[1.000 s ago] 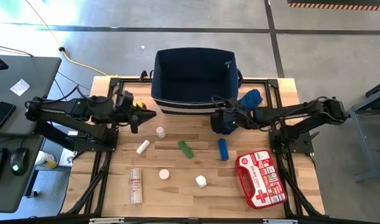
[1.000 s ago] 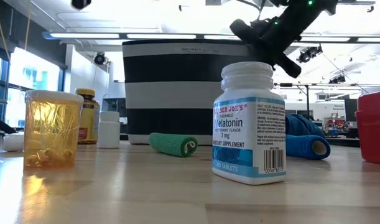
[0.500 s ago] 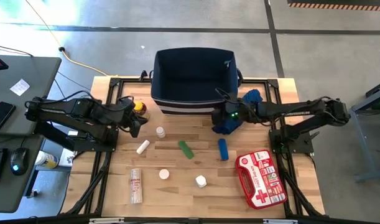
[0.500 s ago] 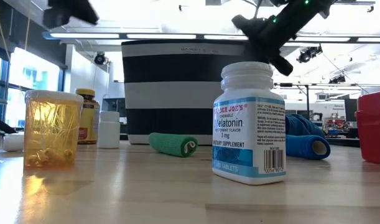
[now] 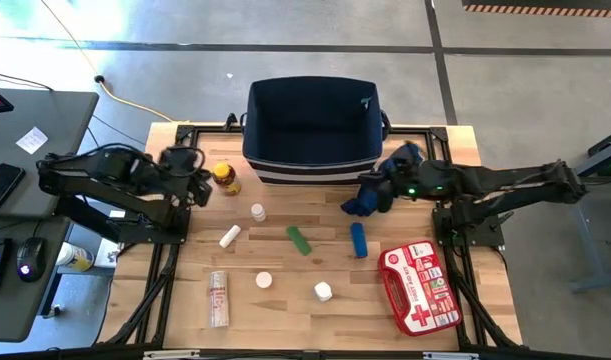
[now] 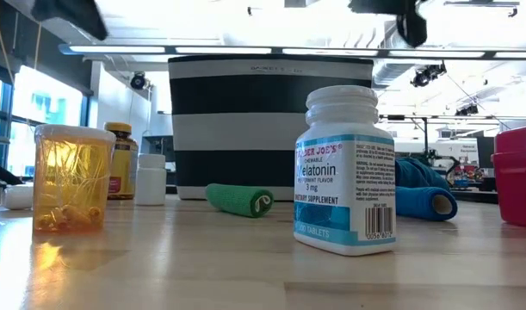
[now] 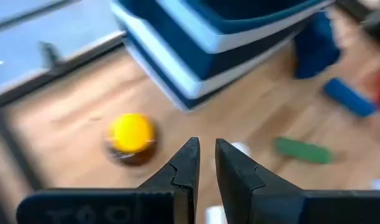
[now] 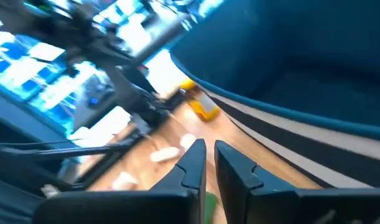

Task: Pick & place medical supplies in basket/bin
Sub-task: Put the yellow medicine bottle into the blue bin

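Note:
The navy bin [image 5: 310,130] with its white stripe stands at the table's far middle. The amber yellow-capped bottle [image 5: 223,177] stands upright left of it. My left gripper [image 5: 205,188] hovers just left of that bottle, partly open and empty [image 7: 207,149]. My right gripper [image 5: 369,186] is shut and empty [image 8: 209,149], at the bin's right near corner, above the royal-blue bundle [image 5: 398,160]. On the table lie a small white bottle [image 5: 257,211], a white tube [image 5: 229,236], a green roll [image 5: 299,239], a blue roll [image 5: 358,239] and the red-and-white pouch [image 5: 418,288].
Near the table's near edge stand a white melatonin bottle [image 6: 344,172], a round white cap [image 5: 264,280] and a flat pale box [image 5: 218,298]. An amber vial [image 6: 71,176] shows in the low view. Bare wood lies between the rolls and the bin.
My left gripper has drawn back toward the table's left edge, away from the amber bottle, which stays upright in place. My right gripper has moved toward the table's right edge along the bin's near wall and has risen to the top edge of the low view.

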